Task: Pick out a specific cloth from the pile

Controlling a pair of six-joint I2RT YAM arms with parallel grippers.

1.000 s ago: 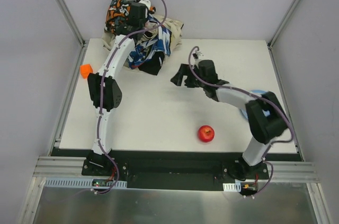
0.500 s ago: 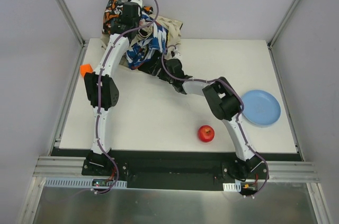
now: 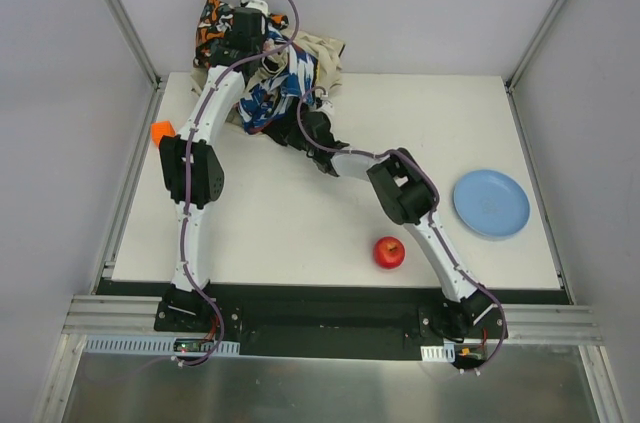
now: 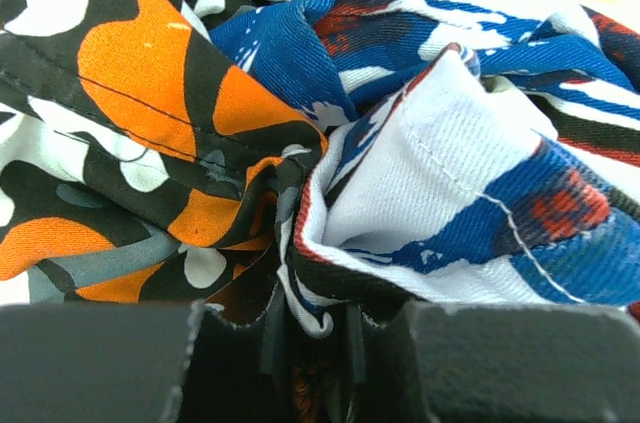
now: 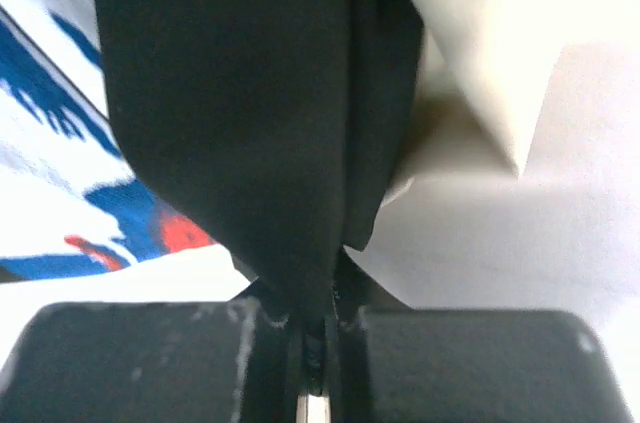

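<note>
a: okay, top view first. where's the black cloth (image 3: 289, 130)?
b: at the near edge of the pile (image 3: 322, 49), tucked under the blue-white striped cloth (image 3: 272, 93). my right gripper (image 3: 318, 131) is on it, and my left gripper (image 3: 243, 31) is at the pile's far side.
a: left wrist?
b: jaws closed on a bunch of the pile, where striped fabric meets the orange patterned cloth (image 4: 150, 83). i judge it holds the others back.
a: right wrist?
b: clamped on a fold of plain black fabric, nothing else pinched. i'd draw it low and slow toward the bare table (image 3: 300, 223), watching that no striped hem drags along.
</note>
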